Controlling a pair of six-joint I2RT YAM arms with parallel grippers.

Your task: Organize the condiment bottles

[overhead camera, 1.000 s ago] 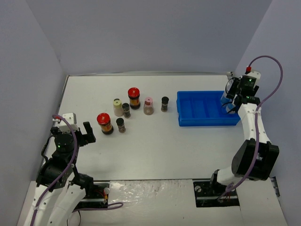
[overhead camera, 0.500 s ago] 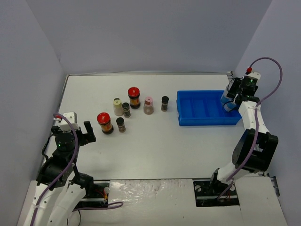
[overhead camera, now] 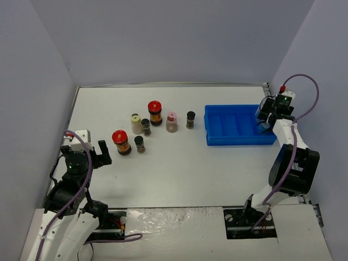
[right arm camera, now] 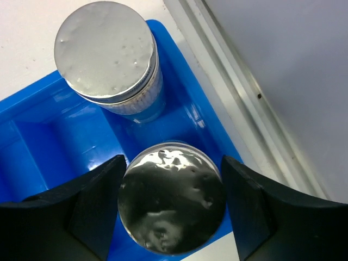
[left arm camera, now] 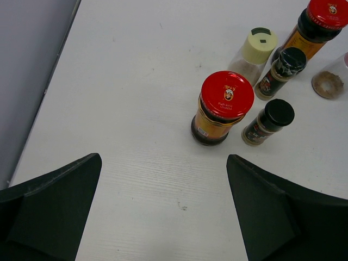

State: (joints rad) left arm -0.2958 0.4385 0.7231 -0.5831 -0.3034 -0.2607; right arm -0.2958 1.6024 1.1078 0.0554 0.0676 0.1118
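Note:
My right gripper (overhead camera: 265, 118) is at the right end of the blue tray (overhead camera: 239, 126). It is opening around a silver-lidded jar (right arm camera: 171, 204) that stands low in the tray's end compartment. The second silver-lidded, blue-labelled jar (right arm camera: 106, 51) stands just beyond it in the same tray. My left gripper (overhead camera: 100, 155) is open and empty, above the table short of a red-lidded sauce jar (left arm camera: 225, 106). On the table stand the other red-lidded jar (overhead camera: 155, 112), the cream jar (overhead camera: 136, 123), the pink-capped jar (overhead camera: 172, 122) and three black-capped jars (overhead camera: 145, 126), (overhead camera: 140, 143), (overhead camera: 191, 119).
The tray's other compartments (right arm camera: 32, 136) show bare blue plastic. The right table edge and a metal rail (right arm camera: 234, 92) run close to the right of the tray. Grey walls enclose the table on the left, back and right.
My right wrist has shifted slightly at the tray's right end, with the jar still between its fingers. The left arm has barely moved.

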